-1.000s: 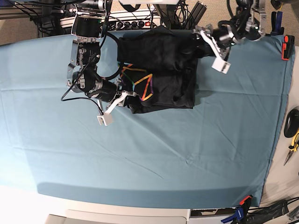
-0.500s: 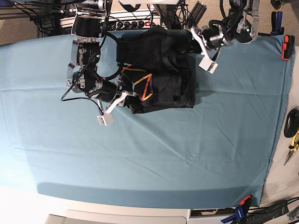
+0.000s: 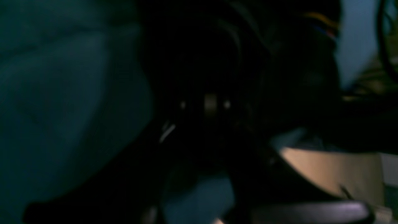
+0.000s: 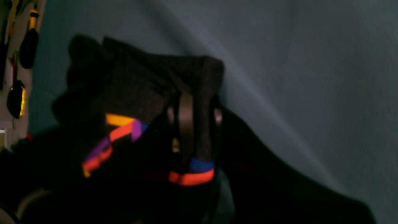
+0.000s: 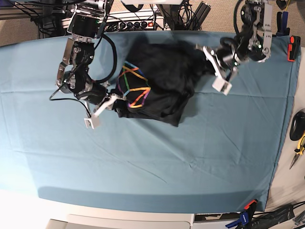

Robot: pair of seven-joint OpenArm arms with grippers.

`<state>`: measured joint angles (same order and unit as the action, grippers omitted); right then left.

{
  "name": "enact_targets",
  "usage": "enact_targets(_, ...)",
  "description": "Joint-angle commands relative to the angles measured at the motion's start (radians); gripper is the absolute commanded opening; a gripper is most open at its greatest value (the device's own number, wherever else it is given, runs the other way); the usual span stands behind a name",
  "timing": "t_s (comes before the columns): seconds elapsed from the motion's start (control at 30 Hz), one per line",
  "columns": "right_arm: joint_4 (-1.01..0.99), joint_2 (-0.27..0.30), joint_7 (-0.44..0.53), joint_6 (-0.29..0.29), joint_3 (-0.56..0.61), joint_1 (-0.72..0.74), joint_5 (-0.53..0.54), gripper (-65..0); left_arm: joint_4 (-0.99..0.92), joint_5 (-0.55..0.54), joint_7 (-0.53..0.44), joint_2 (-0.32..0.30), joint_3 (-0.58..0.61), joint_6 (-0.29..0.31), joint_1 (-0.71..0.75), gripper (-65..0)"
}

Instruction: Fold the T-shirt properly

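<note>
The large black cotton T-shirt (image 5: pixel 157 81) with its rainbow line print hangs bunched over the teal-clothed desk (image 5: pixel 143 157) between both arms, probably gripped at opposite edges so it can be respread. The right gripper (image 4: pixel 192 124) has its fingers closed on a fold of shirt beside the print. The left gripper (image 5: pixel 209 62) sits closed at the shirt's far edge, apparently pinching fabric. Compared with a second ago, the shirt has lost its squared shape and been drawn diagonally, and the left fingers have closed.
</note>
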<state>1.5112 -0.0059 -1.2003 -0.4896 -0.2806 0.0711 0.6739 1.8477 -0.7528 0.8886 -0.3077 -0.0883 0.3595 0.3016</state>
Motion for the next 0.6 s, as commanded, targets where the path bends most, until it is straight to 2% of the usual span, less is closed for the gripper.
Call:
enact_targets(0.0, 0.020, 0.006, 0.013, -0.003, -0.003, 0.011, 0.011, -65.0, 0.015, -0.005, -0.026, -0.008, -0.006, -0.005, -0.023, -65.0)
enact_targets(0.37, 0.021, 0.003, 0.003, -0.004, 0.000, -0.161, 0.137, -65.0, 0.013, 0.013, -0.045, -0.008, -0.005, -0.005, -0.147, -65.0)
enact_targets(0.57, 0.025, -0.003, 0.003, -0.062, -0.003, -0.262, 0.222, -65.0, 0.013, 0.028, -0.051, -0.008, 0.048, -0.005, -0.172, -65.0)
